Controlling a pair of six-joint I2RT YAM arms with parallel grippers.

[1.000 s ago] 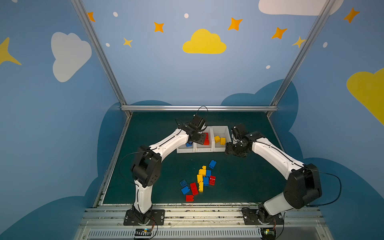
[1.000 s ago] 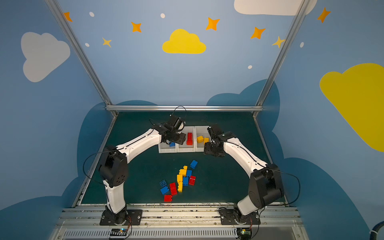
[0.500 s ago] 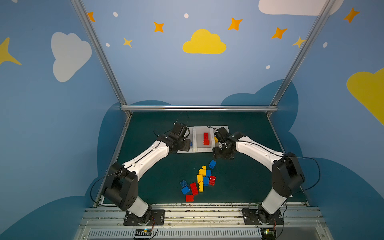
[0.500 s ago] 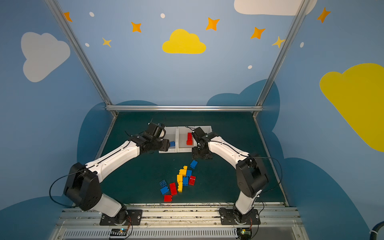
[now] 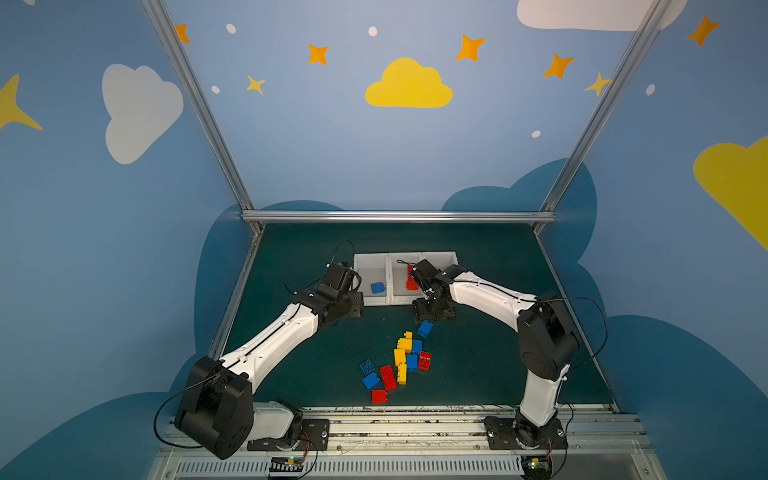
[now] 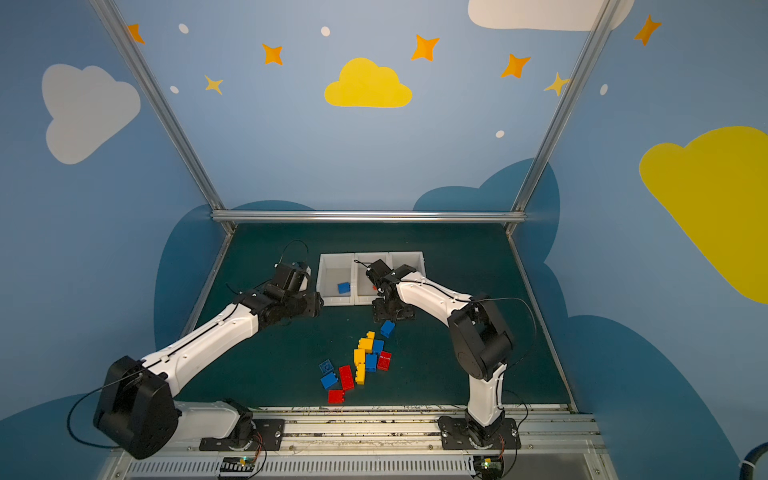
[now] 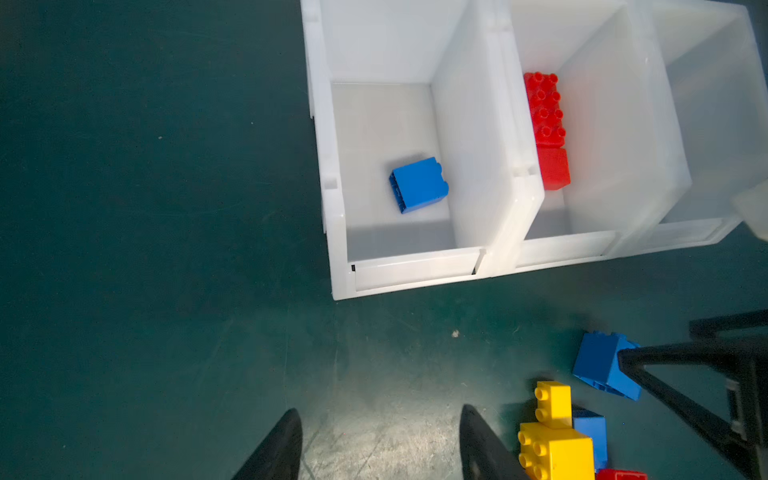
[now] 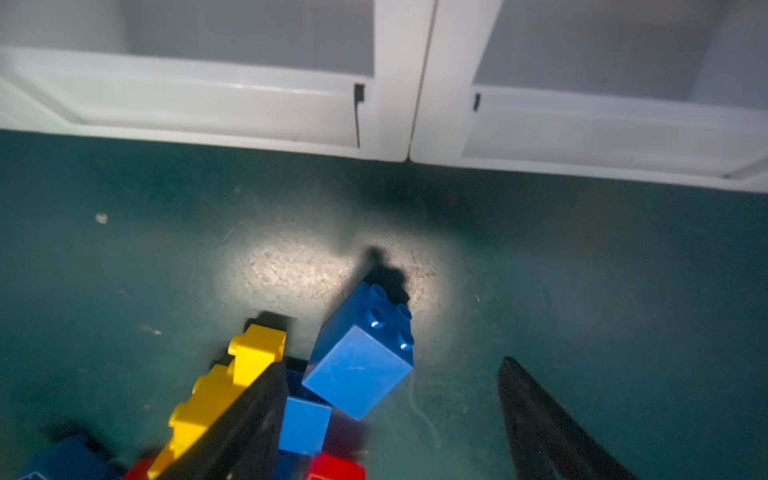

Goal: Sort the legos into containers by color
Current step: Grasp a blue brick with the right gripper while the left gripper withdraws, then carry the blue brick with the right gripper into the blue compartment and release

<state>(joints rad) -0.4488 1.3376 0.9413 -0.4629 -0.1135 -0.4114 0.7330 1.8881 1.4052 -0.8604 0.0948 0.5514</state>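
Dark green mat (image 5: 478, 374), three white bins (image 5: 419, 254) at back, left gripper (image 7: 378, 444) parted, empty, right gripper (image 8: 390, 363) spread wide, blue brick (image 8: 357, 370) between its fingers.

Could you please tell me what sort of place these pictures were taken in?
Probably a robot test cell dressed as a playroom: the left arm and right arm are bolted to a metal rail, aluminium posts frame the green mat, and the walls carry painted clouds and stars.
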